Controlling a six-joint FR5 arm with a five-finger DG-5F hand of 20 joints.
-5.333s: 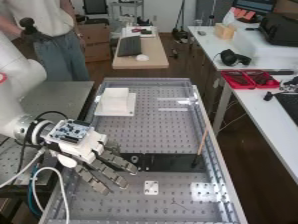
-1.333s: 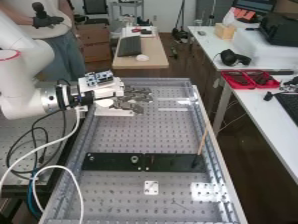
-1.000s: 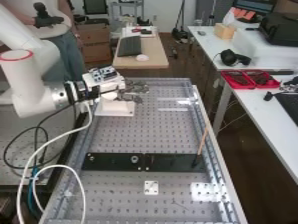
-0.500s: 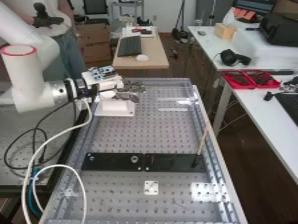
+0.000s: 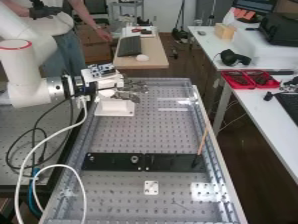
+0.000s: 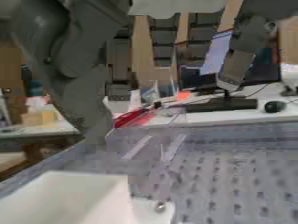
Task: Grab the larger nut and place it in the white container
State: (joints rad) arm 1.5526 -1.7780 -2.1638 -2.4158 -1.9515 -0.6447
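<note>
Poising the robot's fingers (image 6: 241, 57), straight and slightly apart, above or just beyond the white container (image 5: 116, 107) probably serves to release the larger nut into it, though you cannot tell where the nut actually lies, operator.

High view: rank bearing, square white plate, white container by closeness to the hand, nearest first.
1. White container: right by the hand.
2. Bearing: on the black bar.
3. Square white plate: beyond the bar, toward the camera.
</note>
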